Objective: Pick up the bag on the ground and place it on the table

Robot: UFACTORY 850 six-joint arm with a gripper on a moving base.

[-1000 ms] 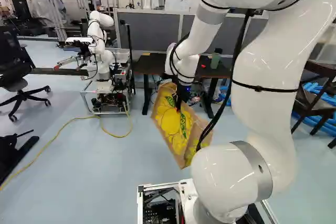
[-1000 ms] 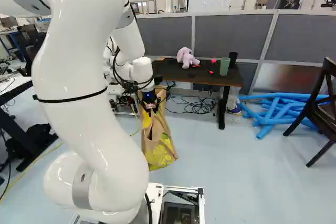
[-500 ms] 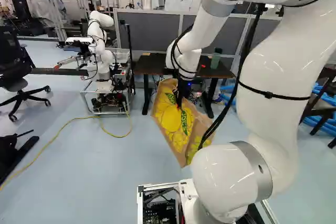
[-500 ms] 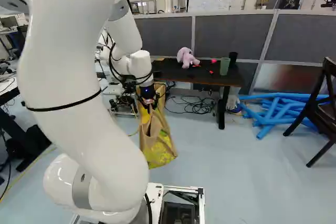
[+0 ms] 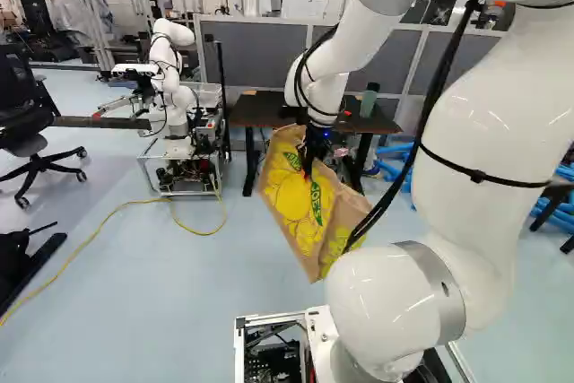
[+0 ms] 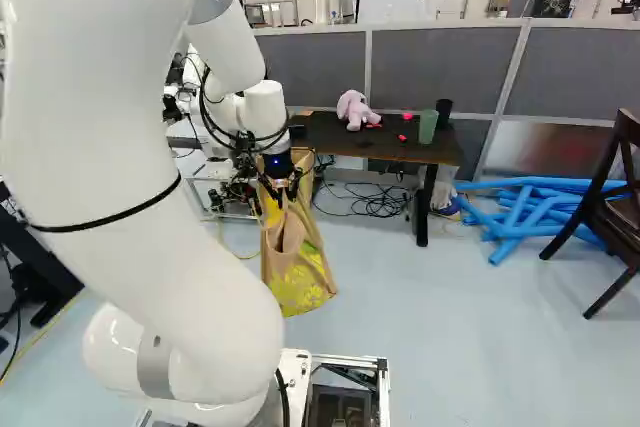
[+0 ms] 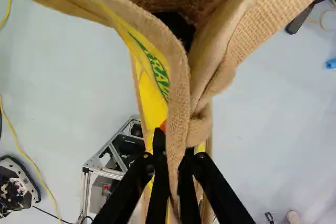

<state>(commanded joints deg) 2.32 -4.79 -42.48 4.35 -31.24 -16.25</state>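
Bag (image 5: 291, 213) hangs below the jaws of the gripper (image 7: 174, 153), which pinch its burlap top between them, its long side slanting steeply down, while the table (image 6: 345, 144) lies beyond them, so lifting should precede reaching across.

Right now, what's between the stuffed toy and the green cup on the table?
Small red things on the table: one right by the toy, two nearer the cup. Right base view shows it.

The bag (image 5: 291, 204) is tan with yellow shapes (plus green lettering)
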